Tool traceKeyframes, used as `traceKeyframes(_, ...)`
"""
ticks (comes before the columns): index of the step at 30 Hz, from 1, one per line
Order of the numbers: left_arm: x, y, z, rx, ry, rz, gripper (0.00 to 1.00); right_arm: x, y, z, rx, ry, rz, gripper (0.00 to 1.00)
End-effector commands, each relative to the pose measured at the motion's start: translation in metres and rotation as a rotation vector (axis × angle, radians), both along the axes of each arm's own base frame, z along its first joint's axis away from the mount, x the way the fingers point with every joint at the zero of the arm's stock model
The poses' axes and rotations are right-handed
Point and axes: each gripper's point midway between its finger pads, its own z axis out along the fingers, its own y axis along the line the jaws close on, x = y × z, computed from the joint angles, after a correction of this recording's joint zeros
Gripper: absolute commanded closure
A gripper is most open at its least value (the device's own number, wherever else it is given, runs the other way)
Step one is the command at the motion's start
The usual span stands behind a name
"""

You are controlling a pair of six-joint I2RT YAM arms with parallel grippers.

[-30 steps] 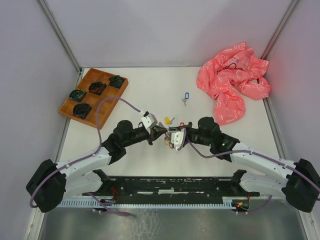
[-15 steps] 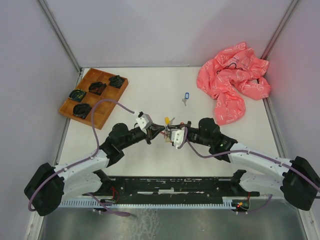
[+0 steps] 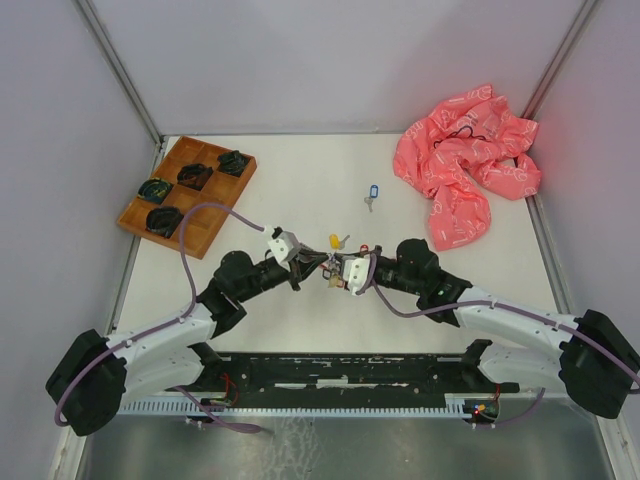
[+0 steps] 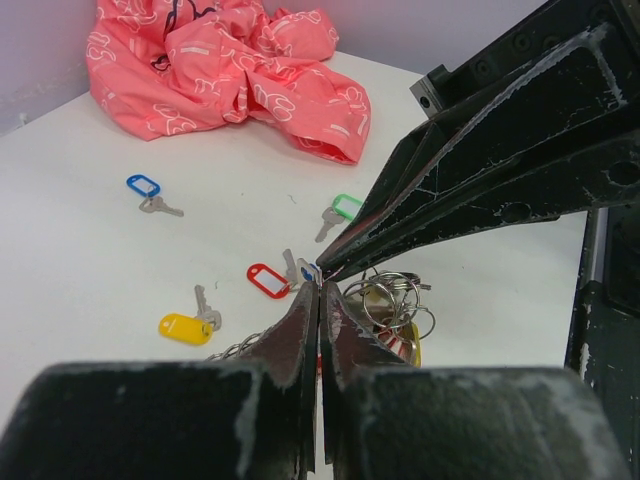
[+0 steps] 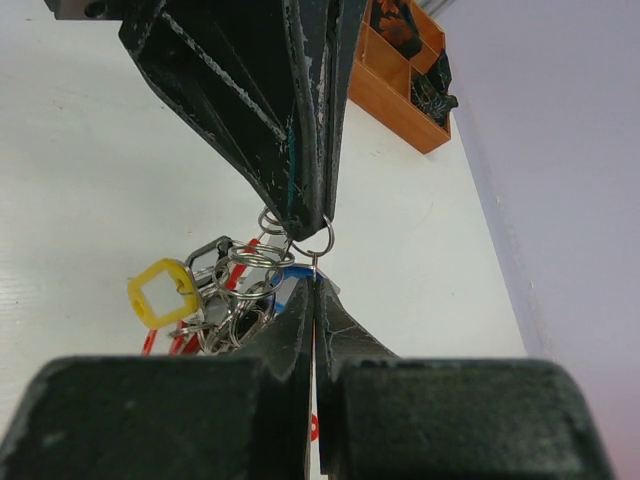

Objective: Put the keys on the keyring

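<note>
The keyring (image 3: 338, 276) (image 4: 395, 302) (image 5: 232, 290), a cluster of silver rings with a red and black piece and a yellow tag (image 5: 160, 292), hangs between my two grippers well above the table. My left gripper (image 3: 322, 265) (image 4: 320, 286) is shut, its tips pinching rings of the cluster in the right wrist view. My right gripper (image 3: 336, 270) (image 5: 315, 281) is shut on a blue-tagged key (image 4: 308, 270), with its small ring (image 5: 313, 241) sticking up at the left tips. Loose keys lie on the table: blue (image 3: 372, 192) (image 4: 143, 186), green (image 4: 346, 206), red (image 4: 268, 280), yellow (image 3: 335, 240) (image 4: 185, 328).
A crumpled pink cloth (image 3: 465, 165) (image 4: 225, 60) lies at the back right. A wooden tray (image 3: 188, 190) (image 5: 400, 75) with dark coiled items stands at the back left. White walls close in the table on three sides.
The left gripper has risen a little, and the right gripper has stayed about where it was. Both grippers stay shut, tip to tip at the keyring.
</note>
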Motion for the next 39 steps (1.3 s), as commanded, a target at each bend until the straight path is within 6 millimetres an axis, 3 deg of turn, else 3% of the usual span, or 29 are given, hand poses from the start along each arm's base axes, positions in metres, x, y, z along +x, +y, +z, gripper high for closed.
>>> traceKeyframes(1, -0.001, -0.001, 0.047, -0.137, -0.099, 0.0, 0.97, -0.004, 0.004, 0.0, 0.016, 0.024, 0.028, 0.99)
traceKeyframes(8, -0.001, -0.008, 0.041, -0.179, -0.069, -0.026, 0.97, -0.011, 0.026, -0.001, 0.026, 0.023, 0.113, 0.99)
traceKeyframes(13, 0.0, -0.008, 0.026, -0.146, -0.045, -0.022, 0.97, 0.003, 0.018, 0.011, 0.014, -0.063, 0.042, 1.0)
traceKeyframes(19, 0.001, 0.001, 0.003, -0.089, -0.018, 0.023, 0.96, 0.005, 0.012, 0.026, -0.03, -0.109, 0.036, 0.99)
traceKeyframes(28, 0.0, 0.006, 0.002, -0.08, -0.032, 0.038, 0.97, -0.019, 0.016, -0.004, -0.103, 0.063, 0.133, 0.99)
traceKeyframes(30, 0.002, 0.007, 0.001, -0.072, -0.04, 0.046, 0.97, -0.022, 0.012, -0.011, -0.102, 0.097, 0.123, 0.91)
traceKeyframes(34, 0.005, 0.007, -0.01, -0.029, -0.035, 0.054, 0.97, -0.028, 0.005, -0.02, -0.098, 0.191, 0.085, 0.65)
traceKeyframes(39, 0.009, 0.011, -0.028, 0.009, -0.013, 0.088, 0.97, -0.025, -0.002, -0.022, -0.009, 0.343, -0.041, 0.4)
